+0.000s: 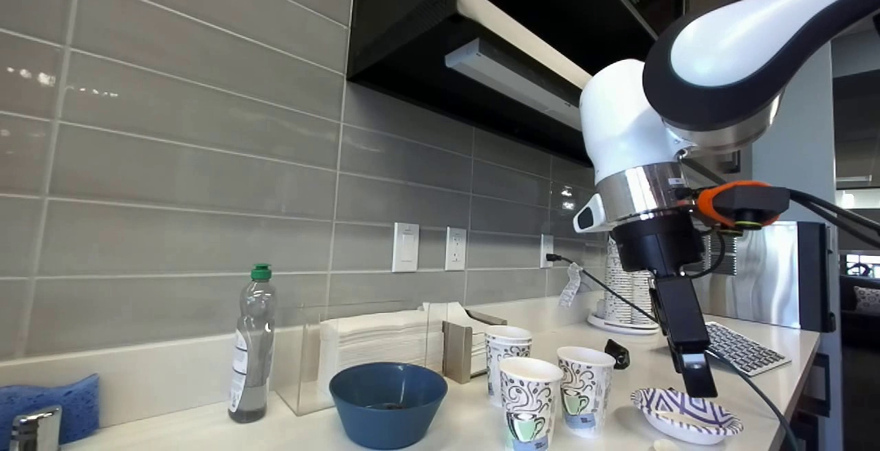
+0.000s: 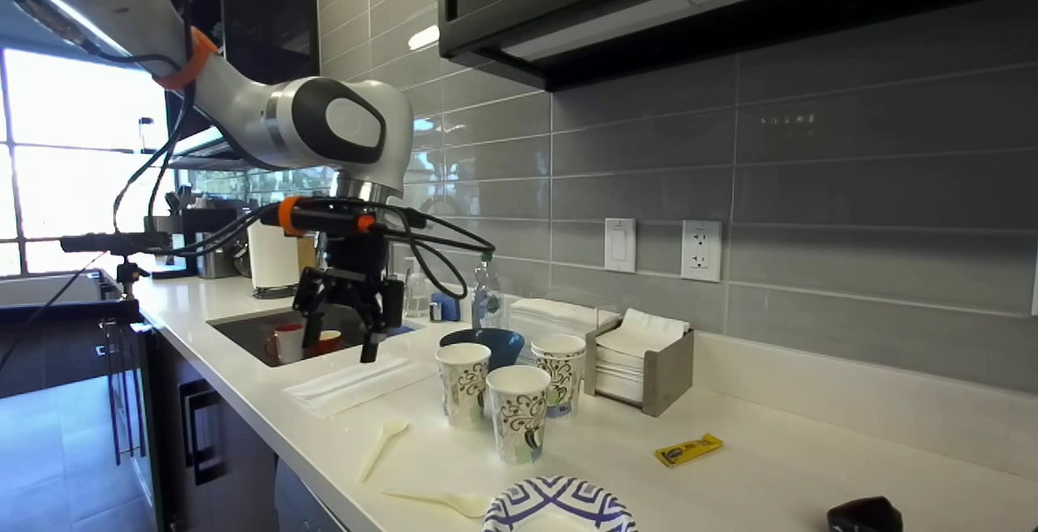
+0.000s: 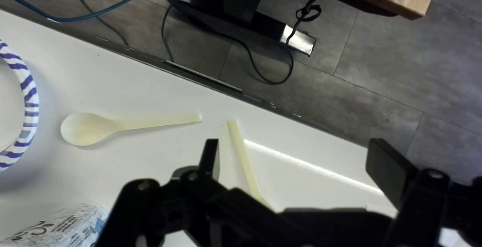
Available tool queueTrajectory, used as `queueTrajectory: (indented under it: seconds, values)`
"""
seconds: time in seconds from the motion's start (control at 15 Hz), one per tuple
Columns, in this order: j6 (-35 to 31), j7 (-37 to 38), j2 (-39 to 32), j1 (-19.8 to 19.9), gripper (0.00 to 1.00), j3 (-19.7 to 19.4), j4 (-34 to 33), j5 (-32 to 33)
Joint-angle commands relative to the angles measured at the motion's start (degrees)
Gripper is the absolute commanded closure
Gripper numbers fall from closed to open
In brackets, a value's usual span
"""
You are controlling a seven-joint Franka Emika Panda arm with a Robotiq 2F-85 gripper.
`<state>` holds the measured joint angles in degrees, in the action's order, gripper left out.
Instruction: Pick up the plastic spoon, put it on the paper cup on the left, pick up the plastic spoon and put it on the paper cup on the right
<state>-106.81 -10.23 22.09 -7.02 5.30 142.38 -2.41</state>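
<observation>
My gripper (image 2: 340, 345) is open and empty, above the counter. Its fingers spread wide in the wrist view (image 3: 297, 164). Two pale plastic spoons lie on the counter. One spoon (image 2: 379, 451) has its handle (image 3: 243, 156) between my fingers in the wrist view but well below them; its bowl is hidden there by the gripper. The other spoon (image 2: 430, 499) lies by the plate, and its bowl shows in the wrist view (image 3: 88, 128). Patterned paper cups stand upright: a front cup (image 2: 519, 418), another cup (image 2: 464, 386) and a stacked cup (image 2: 561, 374) behind.
A purple-and-white paper plate (image 3: 32, 104) sits beside a spoon. A blue bowl (image 1: 388, 403), napkin holder (image 2: 669, 370) and soap bottle (image 1: 253, 348) stand toward the wall. A yellow packet (image 2: 688, 451) lies on the counter. A sink (image 2: 259, 345) and the counter's front edge are nearby.
</observation>
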Motion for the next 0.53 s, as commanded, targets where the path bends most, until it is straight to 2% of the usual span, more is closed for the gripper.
queueTrajectory:
  seconds: [0.0, 0.47]
  values:
    - [-3.22, 2.44, -0.1, 0.2, 0.0, 0.06, 1.17, 0.69]
    - [-22.6, 0.36, -0.67, -1.07, 0.0, -0.3, 6.86, -0.55]
